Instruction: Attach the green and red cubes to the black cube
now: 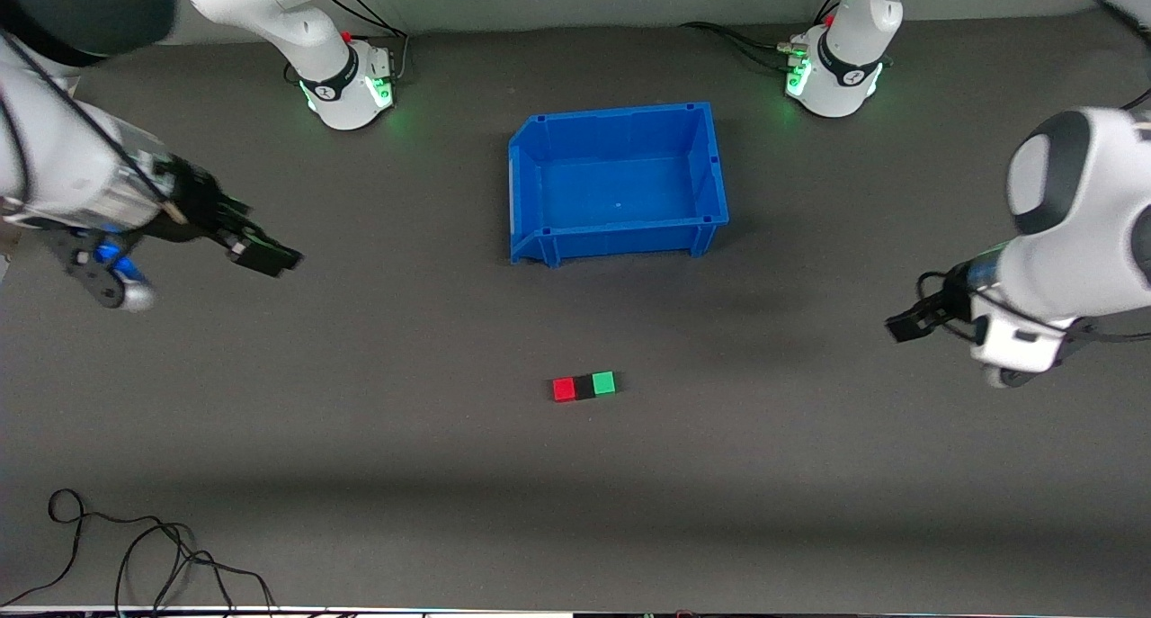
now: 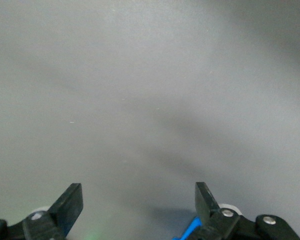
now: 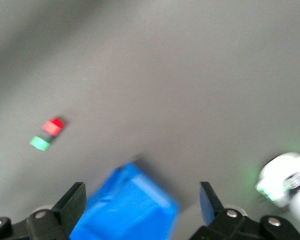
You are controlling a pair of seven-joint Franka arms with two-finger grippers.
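The red cube (image 1: pixel 564 389), black cube (image 1: pixel 584 386) and green cube (image 1: pixel 603 382) lie touching in one row on the grey mat, black in the middle, nearer the front camera than the bin. The right wrist view shows the red cube (image 3: pixel 53 126) and green cube (image 3: pixel 40 143) far off. My right gripper (image 1: pixel 265 258) (image 3: pixel 142 192) hangs open and empty over the mat toward the right arm's end. My left gripper (image 1: pixel 904 326) (image 2: pixel 138 192) hangs open and empty over bare mat toward the left arm's end. Both are well away from the cubes.
An empty blue bin (image 1: pixel 620 182) (image 3: pixel 125 207) stands mid-table, farther from the front camera than the cubes. Loose black cables (image 1: pixel 135 555) lie near the front edge at the right arm's end. A robot base (image 3: pixel 285 182) glows green.
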